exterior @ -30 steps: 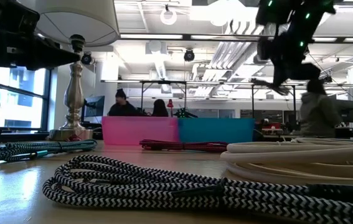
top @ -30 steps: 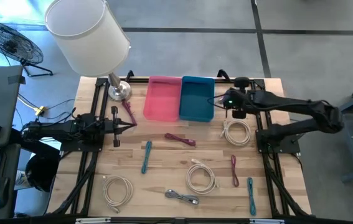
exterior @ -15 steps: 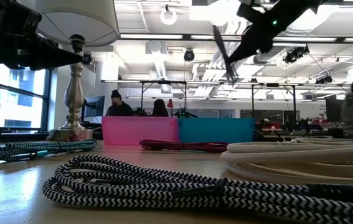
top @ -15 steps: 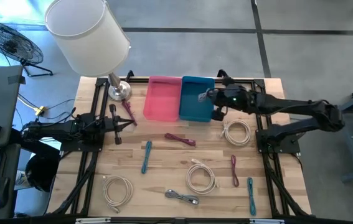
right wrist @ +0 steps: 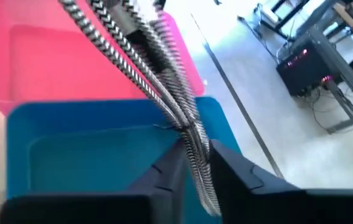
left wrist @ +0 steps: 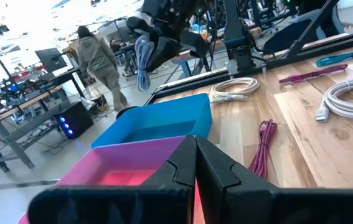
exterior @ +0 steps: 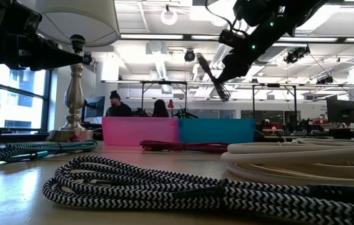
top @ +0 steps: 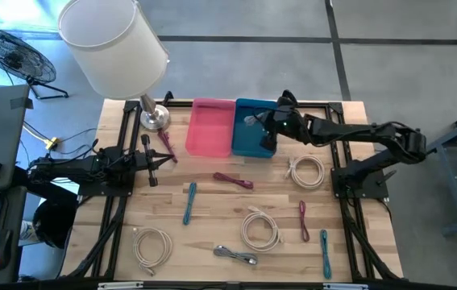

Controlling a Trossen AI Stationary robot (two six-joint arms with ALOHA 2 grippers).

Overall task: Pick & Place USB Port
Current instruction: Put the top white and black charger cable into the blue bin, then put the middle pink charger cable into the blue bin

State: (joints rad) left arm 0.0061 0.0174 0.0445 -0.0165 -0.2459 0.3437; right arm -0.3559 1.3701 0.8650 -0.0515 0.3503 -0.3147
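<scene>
My left hand [top: 153,164] waits at the table's left edge, its fingers together and holding nothing.

My right hand [top: 265,126] hangs above the far end of the table, over the blue bin [top: 250,143]. It is clamped on the task's thing, the black-and-white braided cable [right wrist: 164,93]. The cable runs between the two fingers and dangles in a loose bundle below them, as the low view shows.

**Risks, left to right.**
- The bundle leans toward the pink bin [top: 209,135], which touches the blue bin on its left. A release made while the loops swing that way would likely send part of the cable over the shared wall and into the wrong bin.
- The grip takes the whole bundle. If it slackens unevenly, one loop may slide out first and the rest catch on a finger.
- On the right side, a trailing end could drape over the blue bin's rim and pull the bundle out onto the table.

**Containers.** The pink bin shows nothing inside it. The blue bin also shows only bare floor in the right wrist view, and the cable is above it, not yet in it.
</scene>
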